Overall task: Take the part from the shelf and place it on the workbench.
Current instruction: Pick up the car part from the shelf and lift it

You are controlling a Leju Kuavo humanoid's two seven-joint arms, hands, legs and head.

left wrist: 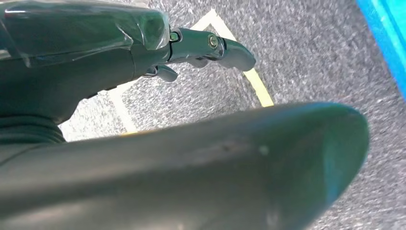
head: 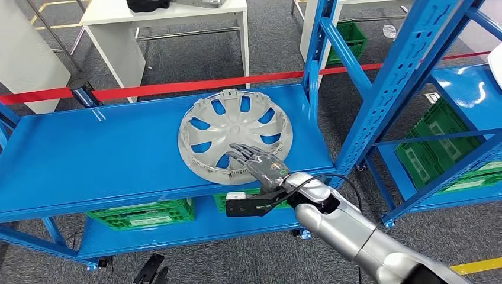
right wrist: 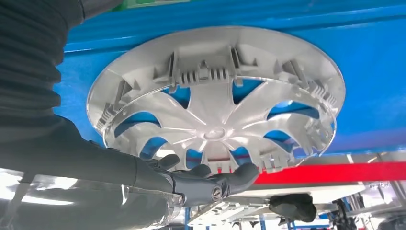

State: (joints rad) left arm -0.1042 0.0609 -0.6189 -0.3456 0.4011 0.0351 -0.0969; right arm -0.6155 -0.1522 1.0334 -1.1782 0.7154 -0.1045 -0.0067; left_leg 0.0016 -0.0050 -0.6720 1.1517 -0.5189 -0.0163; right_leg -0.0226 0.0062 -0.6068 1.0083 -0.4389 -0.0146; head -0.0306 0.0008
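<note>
The hubcap point(head: 235, 134) lies on the upper shelf point(head: 106, 148), toward its right end, close to the front edge. The right hand point(head: 260, 163) reaches in from the front over the hubcap's near rim, its fingers point(head: 244, 151) stretched across it. Below that shelf, on the lower one, a crate point(head: 142, 213) sits left of the arm. A second rack stands to the right, with crates point(head: 441, 142) on it. Behind the shelf a barrier tape point(head: 177, 87) runs across, and beyond it stands a bench point(head: 171, 18).

The right arm point(head: 349, 228) reaches from the lower right toward frame centre, its right hand point(head: 260, 163) flat, fingers spread. The left hand point(left wrist: 143, 52) hangs, fingers loosely extended.
</note>
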